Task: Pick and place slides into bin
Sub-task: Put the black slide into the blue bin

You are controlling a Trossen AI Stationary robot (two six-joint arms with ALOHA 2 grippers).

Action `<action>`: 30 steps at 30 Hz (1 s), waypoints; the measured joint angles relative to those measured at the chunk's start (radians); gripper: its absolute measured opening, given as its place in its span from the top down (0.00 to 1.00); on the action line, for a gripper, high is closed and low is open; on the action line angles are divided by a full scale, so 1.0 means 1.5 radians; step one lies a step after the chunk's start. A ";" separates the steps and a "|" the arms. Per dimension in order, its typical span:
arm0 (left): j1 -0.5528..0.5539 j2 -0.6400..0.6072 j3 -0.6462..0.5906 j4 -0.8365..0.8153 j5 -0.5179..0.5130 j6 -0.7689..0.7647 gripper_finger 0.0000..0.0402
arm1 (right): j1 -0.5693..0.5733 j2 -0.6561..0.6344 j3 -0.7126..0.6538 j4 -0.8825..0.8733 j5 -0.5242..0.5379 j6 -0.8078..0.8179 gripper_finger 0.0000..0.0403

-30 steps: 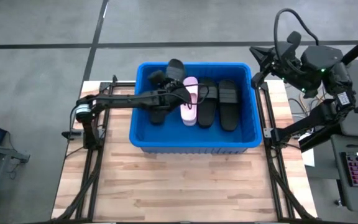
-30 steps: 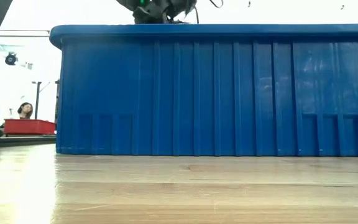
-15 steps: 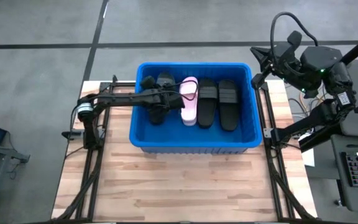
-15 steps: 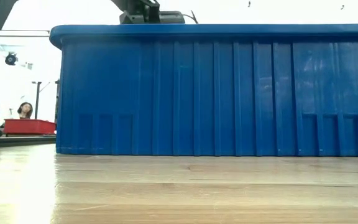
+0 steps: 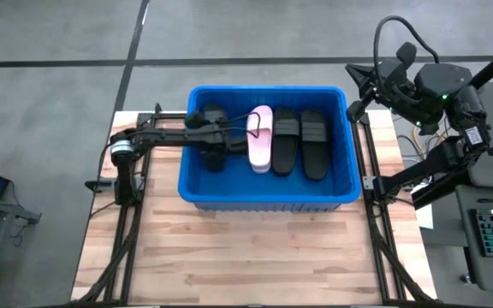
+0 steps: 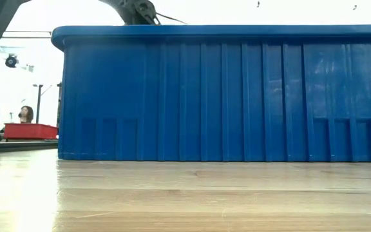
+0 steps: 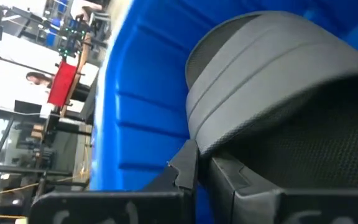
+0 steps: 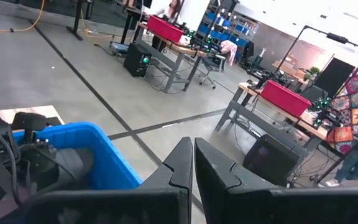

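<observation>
- A bright blue bin (image 5: 197, 190) sits at the far middle of a pale wooden desk (image 5: 255, 257), seen from straight above.
- Inside the bin lie several slides, side by side and lengthwise: a pink slide (image 5: 260, 141) near the middle, two black slides (image 5: 286, 141) to its right, and at least one more black slide (image 5: 215, 154) at the bin's left end.
- The left gripper (image 5: 205, 128) reaches in over the bin's left wall and sits low over that left-hand black slide.
- In the left wrist view, its jaws are closed tip to tip, with the edge of a slide's grey strap between them; the strap fills the view just beyond.
- It looks as if the slide is still held and being set down inside the bin, though part of it is hidden by the arm from above.
- The right gripper (image 5: 359, 85) waits off the bin's far right corner, above the desk edge; its jaws are also pressed together, but empty.
- No slides show on the bare desk, so the task appears close to finished.
- The slides are probably light, bendy rubber with a matte, grippy surface, unlikely to break if dropped.
- The wide strap, or the sole's edge, is likely the best place to take hold.
- From desk height, only the bin's ribbed outer wall shows; its contents are hidden.
</observation>
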 joint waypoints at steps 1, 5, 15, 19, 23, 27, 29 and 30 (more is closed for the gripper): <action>0.003 0.000 -0.009 0.001 0.002 0.000 1.00 | 0.000 0.000 0.000 0.000 0.000 0.000 0.98; 0.010 0.001 -0.043 0.014 0.002 0.031 1.00 | 0.000 0.000 0.000 0.000 0.000 -0.002 0.98; 0.020 0.001 -0.095 0.102 0.019 0.037 1.00 | 0.000 0.000 0.000 0.001 0.000 -0.002 0.98; 0.022 0.000 -0.108 0.113 0.020 0.044 0.98 | 0.000 0.000 0.000 0.001 0.000 0.001 0.98; 0.024 0.000 -0.110 0.111 0.051 0.076 0.91 | 0.000 0.000 0.000 0.001 0.000 0.001 0.98; 0.024 -0.001 -0.110 0.109 0.075 0.104 0.80 | 0.000 0.000 0.000 0.001 0.000 0.003 0.98; 0.024 -0.001 -0.110 0.110 0.084 0.116 0.74 | 0.000 0.000 0.000 0.001 0.000 0.003 0.98; 0.024 -0.002 -0.110 0.110 0.088 0.129 0.71 | 0.000 0.000 0.000 0.001 0.000 0.003 0.98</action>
